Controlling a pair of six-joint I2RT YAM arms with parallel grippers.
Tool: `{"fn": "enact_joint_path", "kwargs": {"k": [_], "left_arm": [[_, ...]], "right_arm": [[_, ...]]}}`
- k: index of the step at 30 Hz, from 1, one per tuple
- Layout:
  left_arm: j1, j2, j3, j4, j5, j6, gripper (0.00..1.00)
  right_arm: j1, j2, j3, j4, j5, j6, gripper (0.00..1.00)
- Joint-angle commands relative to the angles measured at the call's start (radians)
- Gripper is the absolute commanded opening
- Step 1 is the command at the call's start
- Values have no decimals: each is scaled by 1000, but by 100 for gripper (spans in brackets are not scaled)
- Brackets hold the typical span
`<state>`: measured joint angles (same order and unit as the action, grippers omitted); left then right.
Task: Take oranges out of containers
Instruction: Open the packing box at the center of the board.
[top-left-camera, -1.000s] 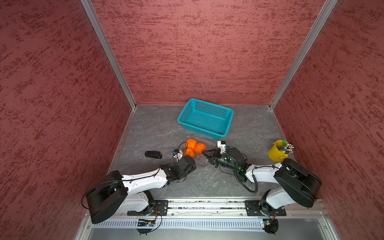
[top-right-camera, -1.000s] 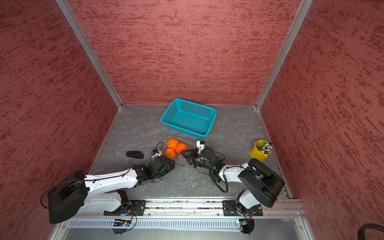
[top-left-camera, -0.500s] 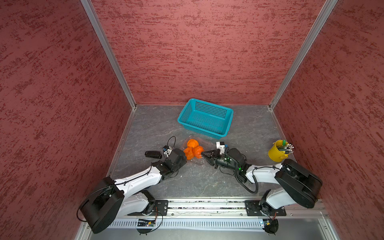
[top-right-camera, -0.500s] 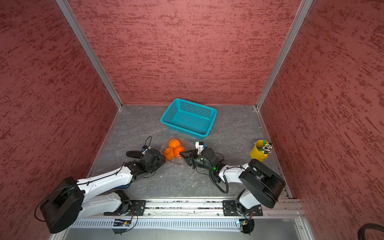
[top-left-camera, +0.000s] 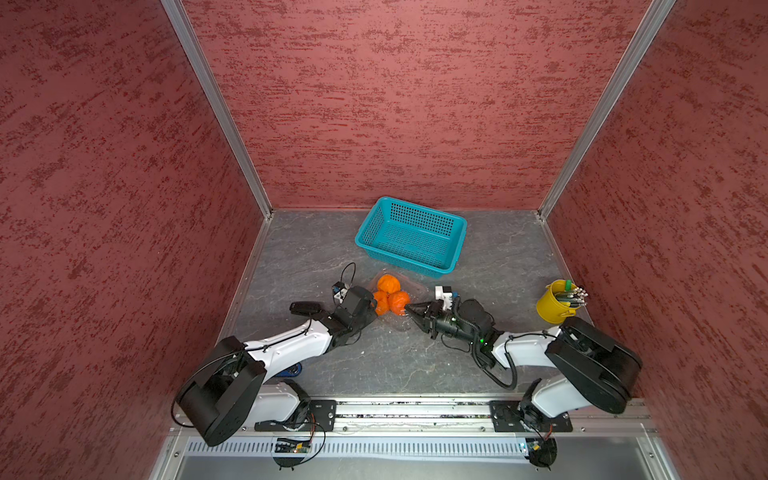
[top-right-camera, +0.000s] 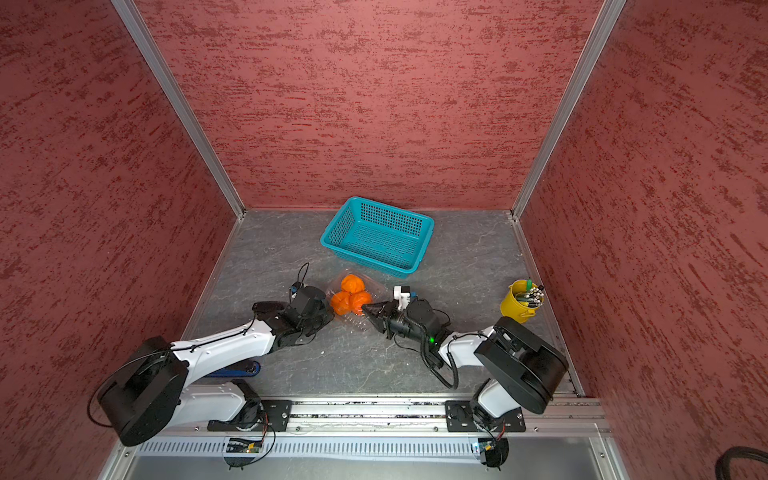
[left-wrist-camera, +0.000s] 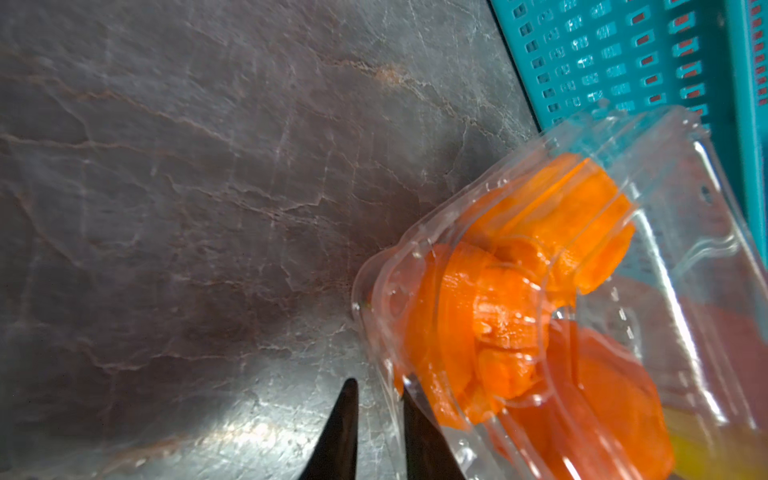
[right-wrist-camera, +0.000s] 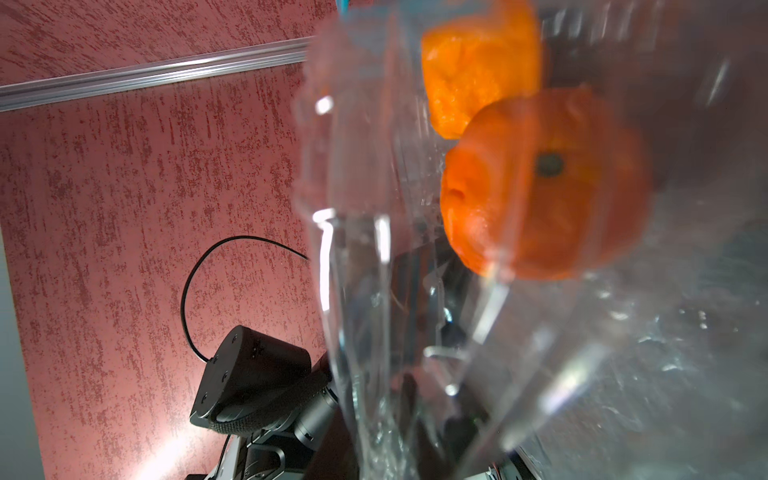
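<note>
- The left pincer (left-wrist-camera: 378, 390) stood about half open a second ago and swung out toward the left side of the counter (top-left-camera: 395, 365). It is now back at the container (left-wrist-camera: 681, 232) and has closed to a slim gap with the clear rim between its fingertips, a pinch on that rim as far as I can judge through the plastic
- The right pincer (top-left-camera: 409, 308) has not moved; it stays clenched on the opposite edge of the container, whose clear sheet fills its wrist view
- The three oranges (top-left-camera: 389, 296) lie about where they were, bunched inside the container, between the two pincers and near the basket (top-left-camera: 419, 217)
- So the container is now held from both sides, which I read as the set-up for pulling it open; no orange is out yet
- No brand, label or writing can be read on the container, the basket or the yellow cup (top-left-camera: 550, 307)
</note>
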<state>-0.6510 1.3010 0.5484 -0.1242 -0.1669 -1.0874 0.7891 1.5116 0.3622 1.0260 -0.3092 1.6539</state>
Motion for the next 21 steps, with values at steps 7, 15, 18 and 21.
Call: {"fn": "enact_joint_path", "kwargs": {"k": [7,15,18,21], "left_arm": [[22,4,36,-68,-15,6,0],[10,5,26,-159,0,23,0],[-5,-13,-19,-166,-6,2,0],[-11,-27,-50,-174,-14,-14,0]], "right_arm": [[-1,21,-28,96,31,72,18],[-100,36,-38,211,4,135,18],[-148,29,-12,231,-23,155,18],[-165,14,11,203,-28,152,18]]}}
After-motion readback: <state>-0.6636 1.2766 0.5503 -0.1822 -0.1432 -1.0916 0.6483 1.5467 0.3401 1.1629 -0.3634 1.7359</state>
